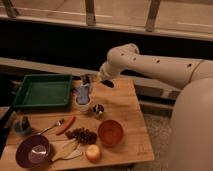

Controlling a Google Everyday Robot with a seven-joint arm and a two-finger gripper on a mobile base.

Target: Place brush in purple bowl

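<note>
My gripper (100, 80) hovers over the back of the table (131, 107), just right of the green tray (42, 90); I cannot tell whether it is open or closed. I can't pick out the brush with any certainty: a small dark shape beneath the wrist could be it or simply part of the gripper. The purple bowl (32, 151) sits at the front left corner, well apart from the gripper, showing only its shiny inside. By my judgement, the placing is not yet done.

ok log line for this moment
gripper above table far edge, beside green tray | purple bowl near corner, empty | task not done
</note>
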